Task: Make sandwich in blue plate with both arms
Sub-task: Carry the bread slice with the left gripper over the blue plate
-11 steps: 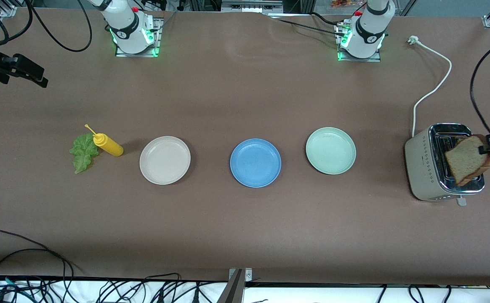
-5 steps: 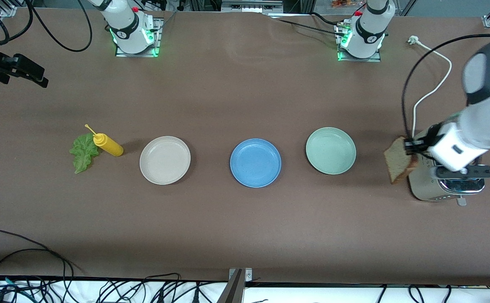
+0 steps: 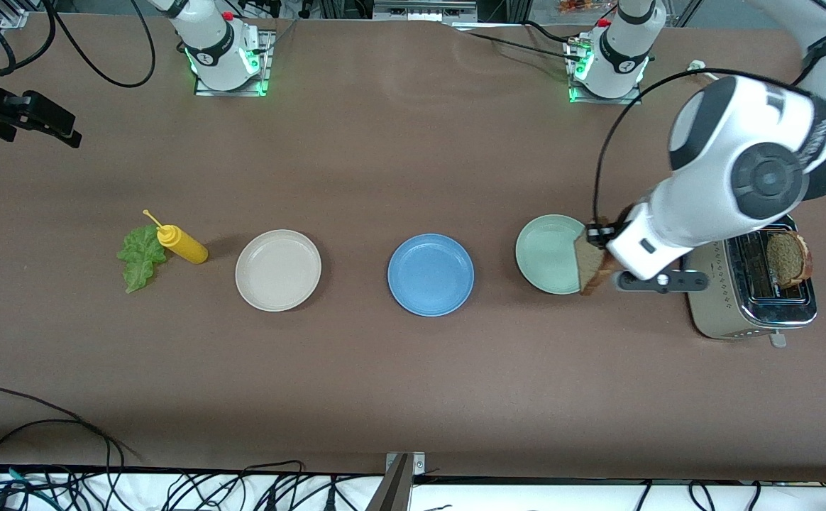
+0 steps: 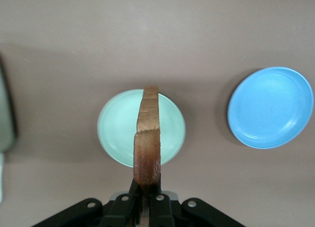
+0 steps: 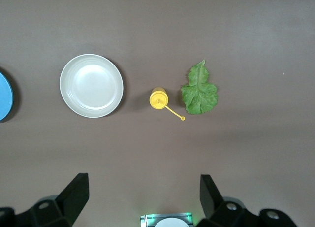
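The blue plate (image 3: 431,275) (image 4: 270,107) lies bare in the middle of the table. My left gripper (image 3: 599,234) (image 4: 146,195) is shut on a brown bread slice (image 3: 590,261) (image 4: 147,138) that hangs on edge over the rim of the pale green plate (image 3: 551,250). A second bread slice (image 3: 788,257) stands in the toaster (image 3: 729,312). The green lettuce leaf (image 3: 140,257) (image 5: 199,90) lies at the right arm's end. My right gripper (image 3: 54,126) (image 5: 145,180) waits open, high over that end, holding nothing.
A cream plate (image 3: 278,270) (image 5: 91,85) sits between the blue plate and a yellow squeeze bottle (image 3: 182,245) (image 5: 158,98) that stands beside the lettuce. The toaster's white cord (image 3: 732,149) runs toward the left arm's base. Black cables (image 3: 44,426) trail along the table's front edge.
The left arm has swung from over the toaster toward the plates with the bread slice, now over the green plate's rim. The slice in the toaster is uncovered. The right arm has not moved.
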Robot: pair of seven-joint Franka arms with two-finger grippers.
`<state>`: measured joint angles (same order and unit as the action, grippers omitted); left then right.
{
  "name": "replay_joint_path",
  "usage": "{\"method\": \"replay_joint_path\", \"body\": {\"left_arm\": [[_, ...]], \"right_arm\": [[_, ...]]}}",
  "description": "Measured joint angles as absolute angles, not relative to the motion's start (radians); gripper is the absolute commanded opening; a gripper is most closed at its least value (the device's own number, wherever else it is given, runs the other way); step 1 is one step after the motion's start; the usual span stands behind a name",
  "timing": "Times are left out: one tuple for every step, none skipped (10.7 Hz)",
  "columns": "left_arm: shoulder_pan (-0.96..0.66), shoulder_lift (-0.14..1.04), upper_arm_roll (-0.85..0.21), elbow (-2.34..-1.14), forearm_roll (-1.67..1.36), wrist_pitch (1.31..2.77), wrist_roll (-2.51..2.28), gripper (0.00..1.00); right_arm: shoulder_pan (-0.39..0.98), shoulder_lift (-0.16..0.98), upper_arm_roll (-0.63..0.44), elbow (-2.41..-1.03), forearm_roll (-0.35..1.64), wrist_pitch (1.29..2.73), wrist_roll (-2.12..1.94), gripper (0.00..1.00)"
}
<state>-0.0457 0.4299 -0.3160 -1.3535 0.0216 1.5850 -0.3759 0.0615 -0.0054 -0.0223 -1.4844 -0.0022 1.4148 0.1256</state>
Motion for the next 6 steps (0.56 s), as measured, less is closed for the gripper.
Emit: {"method": "replay_joint_path", "body": {"left_arm": [[-0.046,0.455,-0.367,-1.354,0.022,1.601,-0.441,0.00],[-0.049,0.480,-0.416,-1.354,0.022,1.629,-0.489,0.00],[-0.053,0.509,-0.461,-1.354,0.022,1.664,-0.528,0.00],[-0.058,0.539,-0.498,-1.355,0.022,1.697,-0.558,0.00],[-0.062,0.568,-0.524,-1.355,0.022,1.722,-0.574,0.00],[-0.065,0.595,-0.543,-1.355,0.022,1.747,-0.581,0.00]], "right_arm": [[0.062,-0.006,-0.022,-1.484,-0.002,1.415,0.126,1.00],[0.062,-0.006,-0.022,-1.484,-0.002,1.415,0.126,1.00],[0.062,-0.007,-0.022,-1.484,-0.002,1.415,0.126,1.00],[0.062,-0.007,-0.023,-1.484,-0.002,1.415,0.126,1.00],[0.062,-0.007,-0.023,-1.483,-0.002,1.415,0.126,1.00],[0.062,-0.008,-0.023,-1.483,-0.002,1.415,0.126,1.00]]}}
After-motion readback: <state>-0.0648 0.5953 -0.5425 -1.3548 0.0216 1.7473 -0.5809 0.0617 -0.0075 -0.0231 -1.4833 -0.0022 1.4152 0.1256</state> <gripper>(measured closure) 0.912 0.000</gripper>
